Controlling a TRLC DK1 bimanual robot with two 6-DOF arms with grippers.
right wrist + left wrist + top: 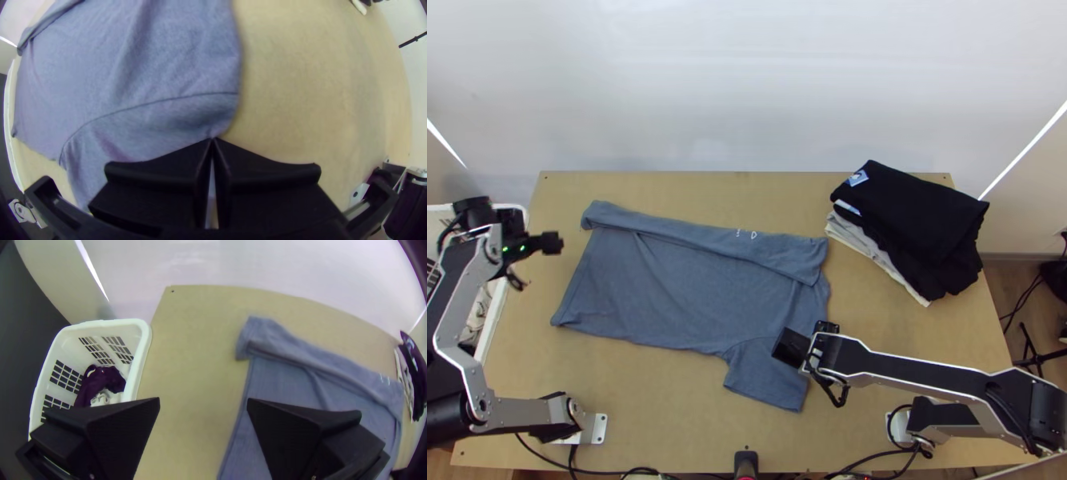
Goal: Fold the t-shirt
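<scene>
T-shirt [683, 280] spreads over the table's [667, 416] left and middle, far side folded inward; right gripper [787, 346], closed, partly hides its near sleeve [763, 380], any grip unclear. Left gripper [551, 242]: wide open, empty.

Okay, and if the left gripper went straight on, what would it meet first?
The left gripper would probably meet the bare table, between the basket and the shirt; it is now well above it.
</scene>
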